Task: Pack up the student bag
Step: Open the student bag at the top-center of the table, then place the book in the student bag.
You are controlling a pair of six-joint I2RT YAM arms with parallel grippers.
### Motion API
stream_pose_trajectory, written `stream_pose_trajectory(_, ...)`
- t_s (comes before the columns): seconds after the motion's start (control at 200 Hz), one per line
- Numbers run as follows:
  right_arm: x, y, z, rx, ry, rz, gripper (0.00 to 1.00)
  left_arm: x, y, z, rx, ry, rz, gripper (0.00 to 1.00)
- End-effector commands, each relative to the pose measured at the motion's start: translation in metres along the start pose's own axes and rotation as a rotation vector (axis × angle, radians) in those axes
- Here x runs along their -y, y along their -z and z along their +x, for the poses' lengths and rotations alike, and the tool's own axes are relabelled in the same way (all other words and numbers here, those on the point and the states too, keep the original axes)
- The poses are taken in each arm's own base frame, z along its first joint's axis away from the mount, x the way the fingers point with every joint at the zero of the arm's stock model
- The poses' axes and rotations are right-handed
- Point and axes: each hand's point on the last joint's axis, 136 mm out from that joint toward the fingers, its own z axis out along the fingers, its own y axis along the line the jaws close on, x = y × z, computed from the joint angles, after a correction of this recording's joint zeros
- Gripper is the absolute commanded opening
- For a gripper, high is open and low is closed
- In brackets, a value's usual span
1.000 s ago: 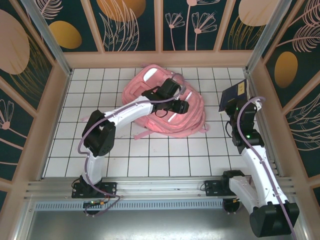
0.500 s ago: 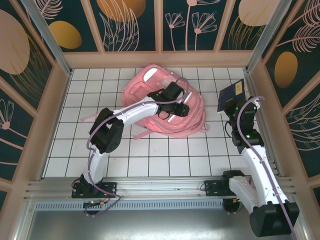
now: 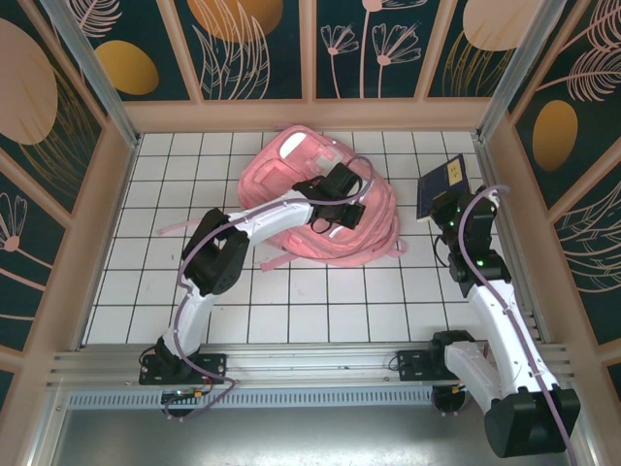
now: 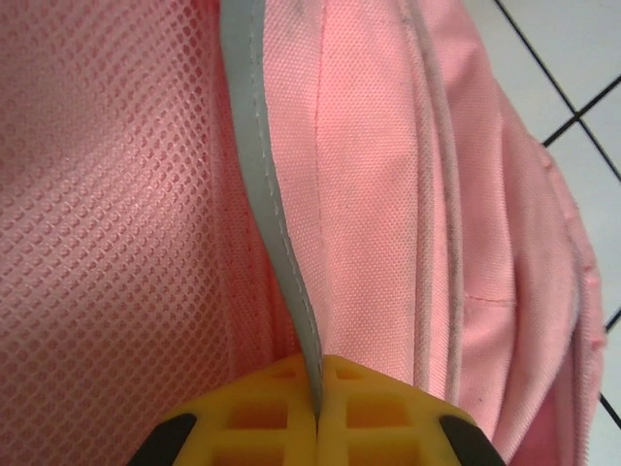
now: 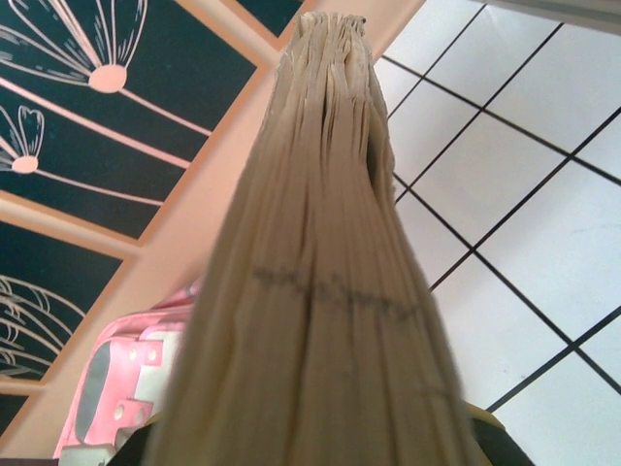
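Left end effector (image 4: pixel 317 398) pinches the student bag (image 4: pixel 388 194).

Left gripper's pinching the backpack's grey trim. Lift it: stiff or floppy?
Likely floppy: the pink backpack is soft woven fabric and mesh, so it should sag from the left gripper. The thin grey trim may slip or just tent locally.

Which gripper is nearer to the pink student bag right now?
Left. The left gripper is clamped on the student bag at its pale stripe, touching it; the right gripper stands apart to the bag's right, holding a book.
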Motion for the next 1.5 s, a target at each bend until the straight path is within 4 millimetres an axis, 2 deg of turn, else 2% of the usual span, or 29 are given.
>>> stream_pose_trajectory(0.0, -0.029, 0.015, -0.015, 0.028, 0.018, -0.115, 0.0, 0.02, 0.047, -0.038, 0.142, -0.039, 0.142, 0.0)
stream_pose_trajectory(0.1, -0.037, 0.026, -0.021, 0.051, 0.043, -0.15, 0.0, 0.02, 0.097, -0.067, 0.248, 0.008, 0.255, 0.0)
stream_pose_trajectory(0.27, -0.046, 0.046, -0.026, 0.092, 0.133, -0.215, 0.0, 0.027, 0.19, -0.109, 0.425, -0.012, 0.3, 0.0)
stream_pose_trajectory(0.365, -0.057, 0.054, -0.014, 0.049, 0.169, -0.311, 0.0, 0.037, 0.236, -0.124, 0.496, -0.044, 0.346, 0.0)
stream_pose_trajectory(0.4, -0.057, 0.056, -0.011, 0.037, 0.172, -0.314, 0.0, 0.036, 0.243, -0.128, 0.509, -0.048, 0.339, 0.0)
stream_pose_trajectory(0.42, -0.057, 0.057, -0.01, 0.027, 0.176, -0.315, 0.0, 0.04, 0.262, -0.131, 0.542, -0.062, 0.338, 0.0)
stream_pose_trajectory(0.52, -0.066, 0.062, 0.005, -0.041, 0.194, -0.392, 0.0, 0.031, 0.291, -0.138, 0.586, -0.078, 0.295, 0.0)
stream_pose_trajectory(0.641, -0.075, 0.064, 0.034, -0.18, 0.139, -0.506, 0.0, 0.012, 0.311, -0.14, 0.609, -0.046, 0.324, 0.0)
stream_pose_trajectory(0.766, -0.076, 0.066, 0.058, -0.293, 0.085, -0.577, 0.0, 0.002, 0.329, -0.139, 0.655, -0.005, 0.467, 0.0)
stream_pose_trajectory(0.971, -0.084, 0.073, 0.099, -0.472, 0.057, -0.707, 0.0, 0.014, 0.332, -0.137, 0.636, -0.039, 0.595, 0.0)
stream_pose_trajectory(1.176, -0.109, 0.077, 0.13, -0.555, 0.032, -0.793, 0.0, 0.02, 0.335, -0.138, 0.624, -0.059, 0.637, 0.0)
stream_pose_trajectory(1.326, -0.126, 0.058, 0.137, -0.55, -0.012, -0.767, 0.0, 0.025, 0.339, -0.136, 0.624, -0.068, 0.663, 0.0)
stream_pose_trajectory(1.496, -0.133, 0.008, 0.156, -0.553, -0.023, -0.603, 0.0, 0.029, 0.347, -0.134, 0.633, -0.085, 0.673, 0.0)
